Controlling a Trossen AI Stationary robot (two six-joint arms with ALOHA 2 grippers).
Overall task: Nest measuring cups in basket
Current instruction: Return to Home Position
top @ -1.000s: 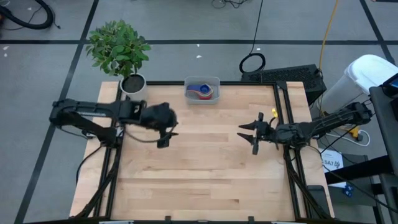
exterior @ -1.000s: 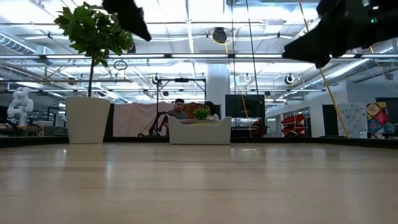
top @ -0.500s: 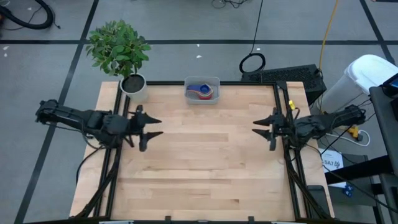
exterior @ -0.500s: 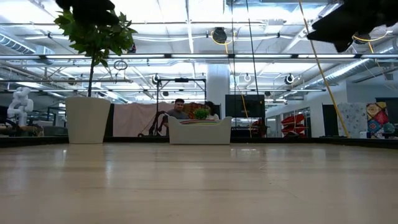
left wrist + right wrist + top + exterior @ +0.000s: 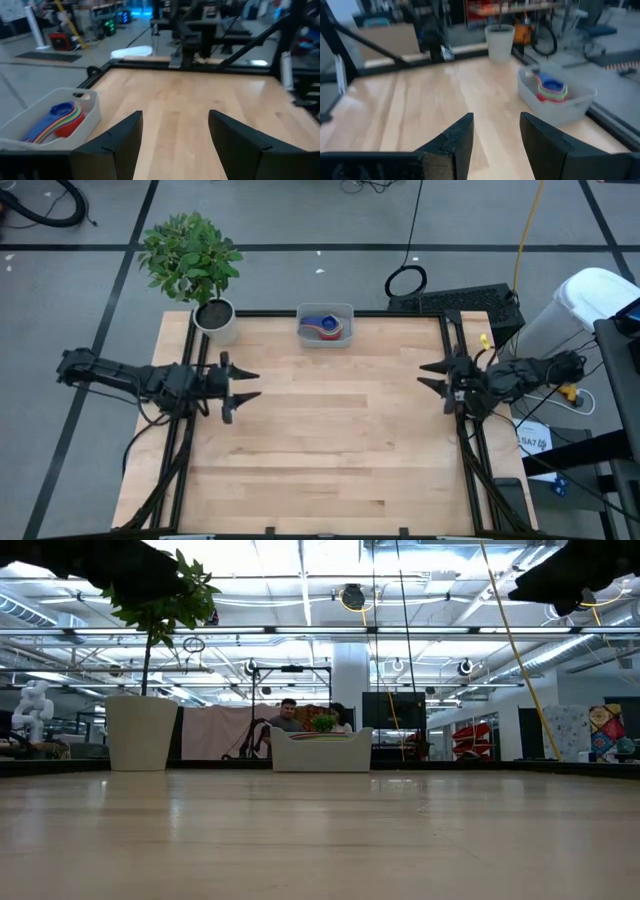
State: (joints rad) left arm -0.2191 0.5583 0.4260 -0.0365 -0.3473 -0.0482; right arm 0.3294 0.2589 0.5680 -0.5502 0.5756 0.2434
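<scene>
Measuring cups (image 5: 324, 326) lie stacked inside basket (image 5: 346, 311). Left gripper (image 5: 251, 384) hangs well apart on basket's left, fingers partly open, empty. Right gripper (image 5: 425, 375) well apart on basket's right, fingers parted, empty

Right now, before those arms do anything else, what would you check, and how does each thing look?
1. Measuring cups stacked inside the basket: ok.
2. All seven cups in the stack: cannot tell, the lower ones are hidden.
3. Left gripper open, holding nothing, over the left side of the table: ok.
4. Right gripper open, holding nothing, at the table's right edge: ok.
5. Basket upright at the far edge, apart from the plant pot: ok.
</scene>
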